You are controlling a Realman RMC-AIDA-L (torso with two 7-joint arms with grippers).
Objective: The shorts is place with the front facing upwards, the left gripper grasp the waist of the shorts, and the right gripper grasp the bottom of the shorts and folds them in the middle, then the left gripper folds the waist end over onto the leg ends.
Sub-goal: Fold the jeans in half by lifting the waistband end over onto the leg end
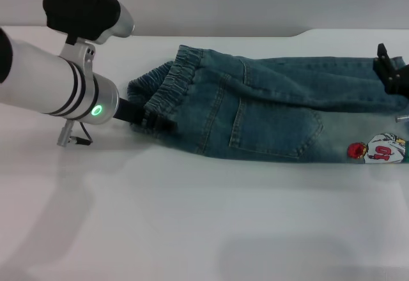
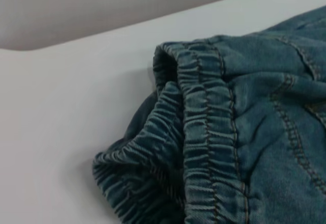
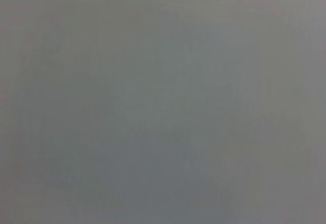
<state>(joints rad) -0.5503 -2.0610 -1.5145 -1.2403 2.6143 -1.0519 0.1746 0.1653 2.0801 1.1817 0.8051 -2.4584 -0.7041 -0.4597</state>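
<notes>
The blue-green denim shorts (image 1: 268, 112) lie folded lengthwise on the white table, a patch pocket (image 1: 275, 131) facing up. The ruched waist (image 1: 167, 92) points left and fills the left wrist view (image 2: 204, 147). My left gripper (image 1: 142, 119), on the arm with the green light, is pushed into the bunched waistband at its near corner, shut on it with its tips buried in the cloth. My right gripper (image 1: 391, 71) hovers over the far leg at the right edge. A cartoon patch (image 1: 377, 149) shows near the leg ends, which run out of view.
The white table (image 1: 192, 223) stretches wide in front of the shorts and to their left. A grey wall runs behind the table's far edge (image 1: 255, 35). The right wrist view shows only flat grey.
</notes>
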